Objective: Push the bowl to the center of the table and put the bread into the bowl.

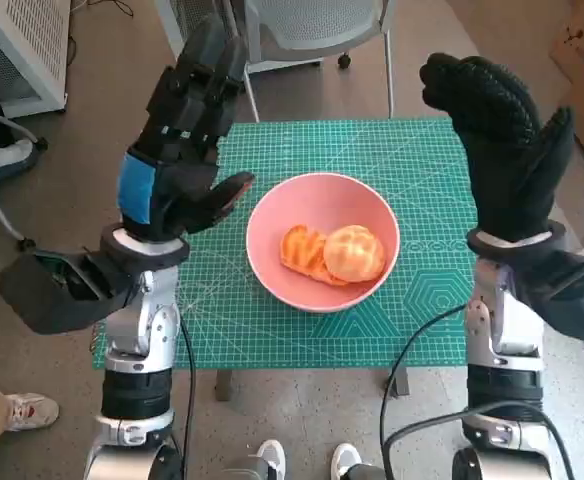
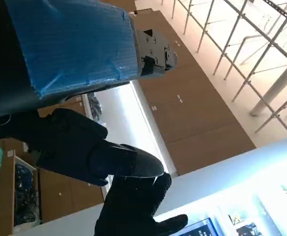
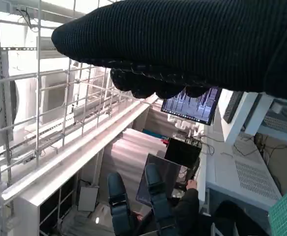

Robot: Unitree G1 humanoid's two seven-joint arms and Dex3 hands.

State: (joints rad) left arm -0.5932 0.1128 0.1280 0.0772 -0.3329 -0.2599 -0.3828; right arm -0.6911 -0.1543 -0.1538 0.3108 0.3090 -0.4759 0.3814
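A pink bowl [image 1: 272, 250] stands near the middle of the green cutting mat [image 1: 392, 165] that covers the table. Two orange-brown pieces of bread [image 1: 334, 253] lie inside it, a flat slice and a round bun. My left hand [image 1: 182, 130] is raised to the left of the bowl, fingers extended, holding nothing. My right hand [image 1: 502, 140] is raised to the right of the bowl with the glove spread, also empty. The left wrist view shows the blue-taped hand [image 2: 70, 59] and the gloved right hand [image 2: 133, 206] against the room. The right wrist view shows the glove [image 3: 183, 44] against the room.
A grey chair [image 1: 312, 30] stands beyond the table's far edge. A white rack [image 1: 22, 50] is at the far left. A person's shoes [image 1: 302, 462] show below the near edge, another foot [image 1: 17, 410] at lower left. A seated person [image 3: 192, 206] appears in the right wrist view.
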